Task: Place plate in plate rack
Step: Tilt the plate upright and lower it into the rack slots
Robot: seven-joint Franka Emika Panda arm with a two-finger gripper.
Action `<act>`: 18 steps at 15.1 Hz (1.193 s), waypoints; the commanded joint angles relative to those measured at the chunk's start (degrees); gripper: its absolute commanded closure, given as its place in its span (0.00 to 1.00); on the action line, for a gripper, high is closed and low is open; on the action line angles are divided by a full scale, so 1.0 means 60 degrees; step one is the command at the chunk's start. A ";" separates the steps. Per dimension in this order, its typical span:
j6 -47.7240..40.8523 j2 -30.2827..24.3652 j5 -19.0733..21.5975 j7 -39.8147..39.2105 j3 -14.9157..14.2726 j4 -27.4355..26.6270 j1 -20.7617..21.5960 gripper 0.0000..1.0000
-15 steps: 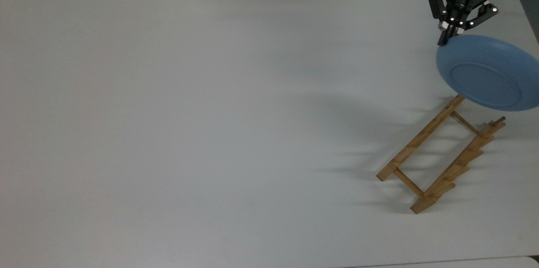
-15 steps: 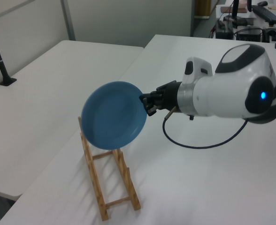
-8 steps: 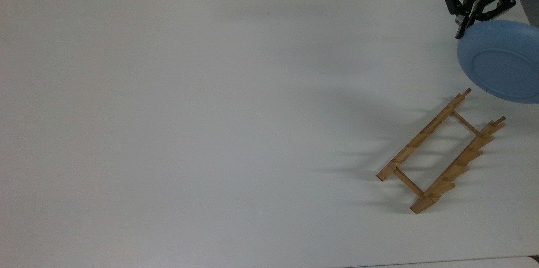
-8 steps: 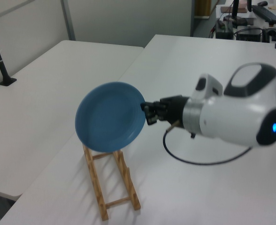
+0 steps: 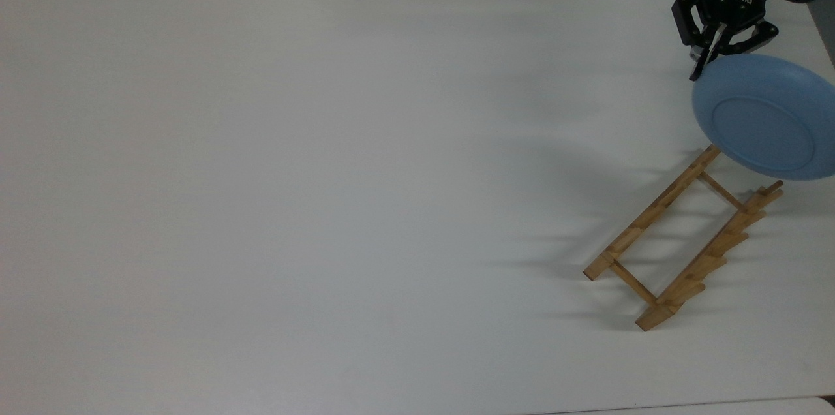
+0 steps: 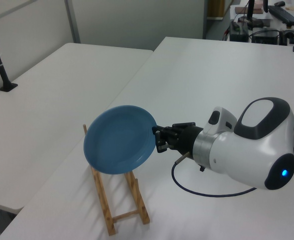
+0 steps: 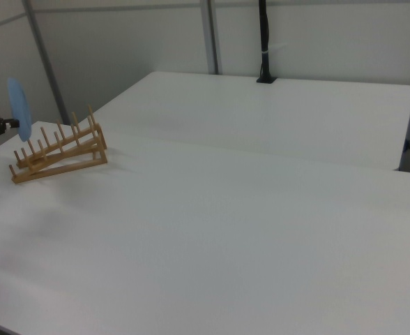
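Observation:
My gripper (image 5: 702, 66) (image 6: 157, 138) is shut on the rim of the light-blue plate (image 5: 763, 118) (image 6: 118, 139). The plate stands nearly on edge in the air, hanging over the far end of the plate rack (image 5: 685, 239) (image 6: 114, 195). In the top view its underside with the foot ring faces the camera. In the right view the plate (image 7: 18, 108) shows edge-on above the rack (image 7: 57, 150) at the right view's far left. The wooden rack rests flat on the white table with nothing in its slots.
The white table (image 5: 326, 173) stretches wide to the top view's left of the rack. The table's edge runs close by the rack at the top view's right. A second white table (image 6: 47, 100) stands beyond, carrying a black pole (image 7: 263, 42).
The plate and gripper came down; the plate now hangs lower over the rack's end. The grip has not changed.

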 commanded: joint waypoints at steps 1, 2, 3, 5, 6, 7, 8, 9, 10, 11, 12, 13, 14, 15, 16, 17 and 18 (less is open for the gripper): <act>-0.0198 0.0353 -0.0360 0.0376 -0.0186 0.0246 0.0232 1.00; -0.0198 0.0442 -0.0448 0.0376 -0.0186 0.0261 0.0232 1.00; -0.0212 0.0457 -0.0464 0.0376 -0.0186 0.0246 0.0232 1.00; -0.0198 0.0588 -0.0479 0.0391 -0.0186 0.0261 0.0232 1.00; -0.0198 0.0632 -0.0508 0.0434 -0.0186 0.0275 0.0218 1.00; -0.0198 0.0705 -0.0595 0.0464 -0.0186 0.0333 0.0232 1.00; -0.0212 0.0837 -0.0712 0.0493 -0.0201 0.0435 0.0232 1.00; -0.0213 0.0896 -0.0800 0.0508 -0.0201 0.0509 0.0232 1.00; -0.0198 0.0969 -0.0830 0.0508 -0.0187 0.0524 0.0218 1.00; -0.0212 0.1028 -0.0845 0.0508 -0.0201 0.0524 0.0232 1.00; -0.0198 0.1072 -0.0845 0.0522 -0.0187 0.0524 0.0232 1.00; -0.0198 0.1130 -0.0845 0.0508 -0.0201 0.0524 0.0232 1.00; -0.0198 0.1160 -0.0859 0.0508 -0.0187 0.0524 0.0232 1.00; -0.0198 0.1175 -0.0859 0.0508 -0.0186 0.0510 0.0232 1.00; -0.0198 0.1189 -0.0859 0.0508 -0.0186 0.0510 0.0232 1.00; -0.0198 0.1233 -0.0859 0.0508 -0.0186 0.0510 0.0232 1.00; -0.0198 0.1234 -0.0859 0.0522 -0.0201 0.0510 0.0232 0.92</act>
